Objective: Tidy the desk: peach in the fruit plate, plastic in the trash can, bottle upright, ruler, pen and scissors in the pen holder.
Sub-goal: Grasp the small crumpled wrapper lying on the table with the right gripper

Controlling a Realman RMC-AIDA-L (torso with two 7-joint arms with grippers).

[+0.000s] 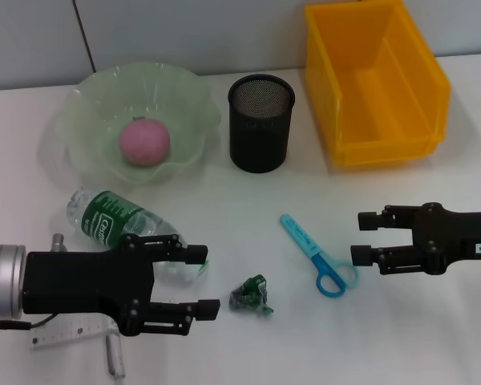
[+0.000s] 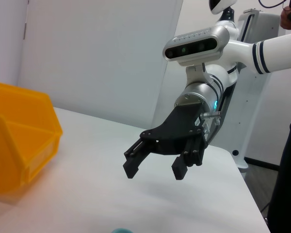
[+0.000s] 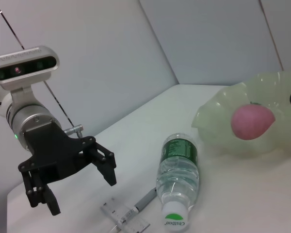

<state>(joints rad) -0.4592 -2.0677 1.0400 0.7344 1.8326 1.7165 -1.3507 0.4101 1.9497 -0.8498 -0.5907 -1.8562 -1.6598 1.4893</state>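
Observation:
The pink peach [image 1: 144, 142] lies in the pale green fruit plate [image 1: 96, 96] at the back left. A clear bottle [image 1: 120, 220] with a green label lies on its side in front of the plate. A crumpled green plastic scrap [image 1: 252, 295] sits at centre front, with blue scissors [image 1: 317, 255] to its right. The ruler [image 1: 68, 333] and a grey pen [image 1: 115, 357] lie partly hidden under my left arm. My left gripper [image 1: 207, 280] hovers open between the bottle and the plastic. Close to the scissors' handles, my right gripper [image 1: 359, 237] is open too.
The black mesh pen holder [image 1: 260, 123] stands upright at the back centre. The yellow bin [image 1: 377, 80] serving as trash can stands at the back right. The peach [image 3: 252, 121], bottle [image 3: 177, 179] and ruler [image 3: 126, 218] also show in the right wrist view.

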